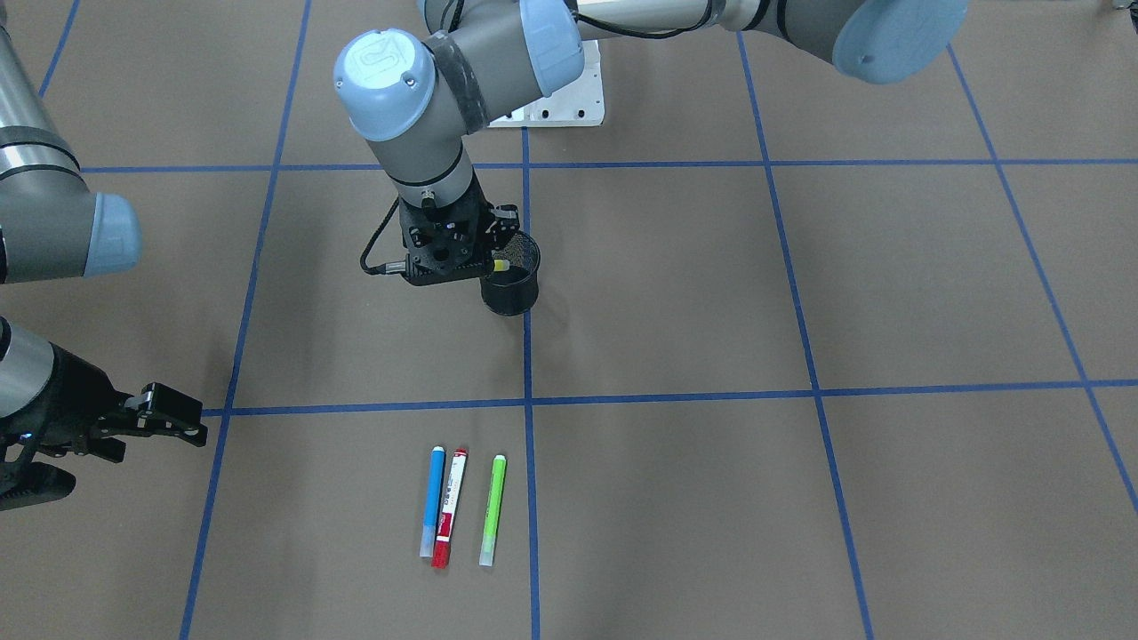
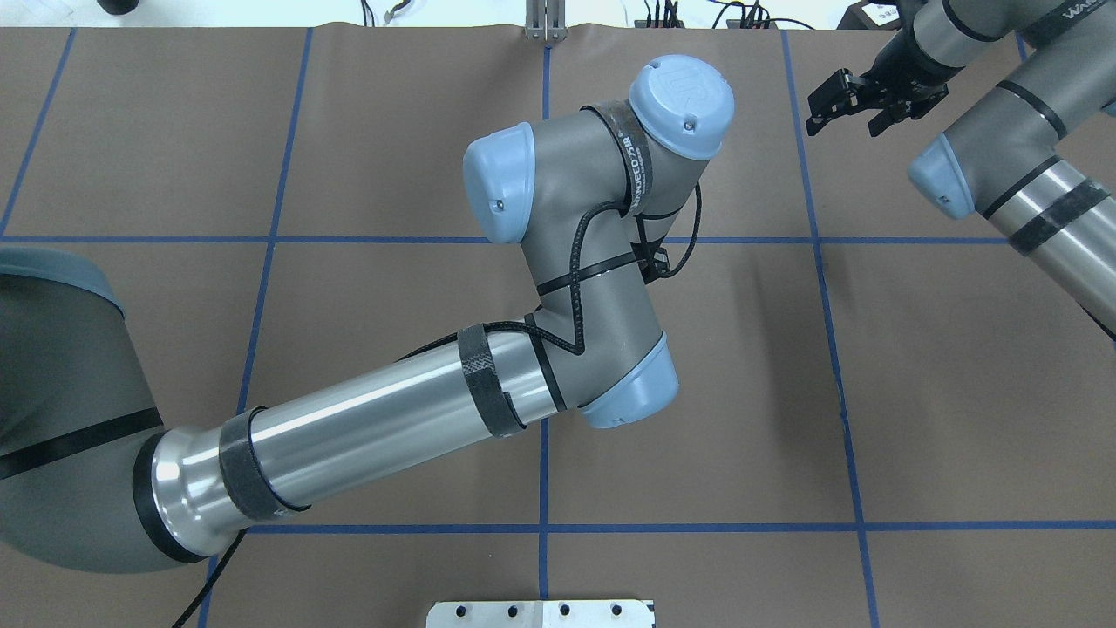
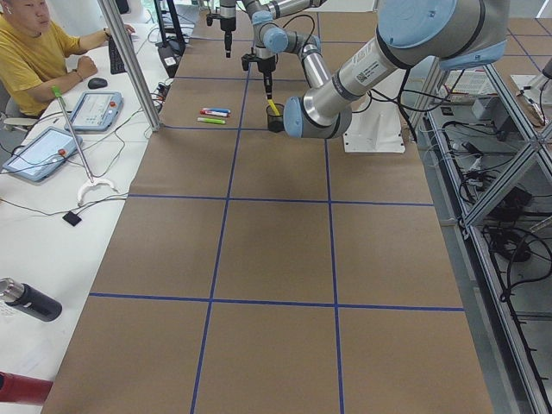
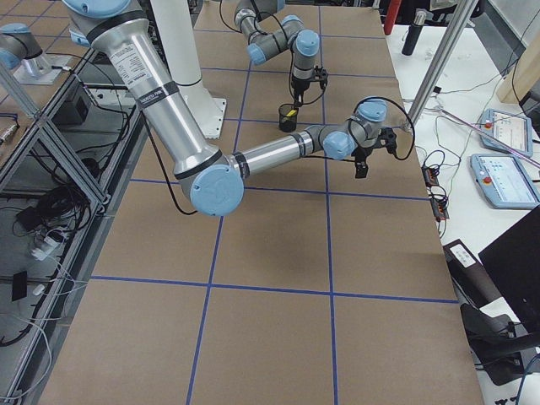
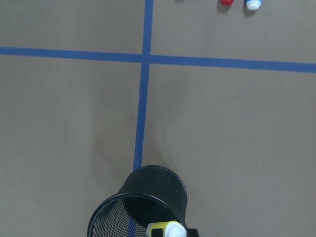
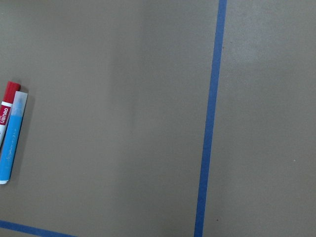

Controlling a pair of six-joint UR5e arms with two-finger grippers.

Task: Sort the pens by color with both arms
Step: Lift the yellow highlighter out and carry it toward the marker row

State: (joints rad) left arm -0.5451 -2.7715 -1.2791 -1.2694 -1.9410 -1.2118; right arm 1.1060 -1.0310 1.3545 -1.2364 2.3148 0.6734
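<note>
Three pens lie side by side on the brown mat: blue (image 1: 432, 502), white-bodied with red ends (image 1: 450, 507), lime green (image 1: 492, 508). The right wrist view shows the blue pen (image 6: 11, 140) and the red-ended pen (image 6: 7, 111) at its left edge. My left gripper (image 1: 489, 258) hangs over the black mesh cup (image 1: 511, 284) and looks shut on the yellow pen (image 1: 500, 264). That pen's top (image 5: 167, 230) stands in the cup's mouth (image 5: 148, 197). My right gripper (image 2: 850, 109) hovers open and holds nothing, off to the side of the pens.
Blue tape lines (image 1: 528, 400) divide the mat into squares. The white pedestal base (image 1: 560, 107) stands behind the cup. A seated person (image 3: 34, 52) and tablets (image 3: 93, 110) are at the side bench, with a dark bottle (image 3: 30, 300) nearer.
</note>
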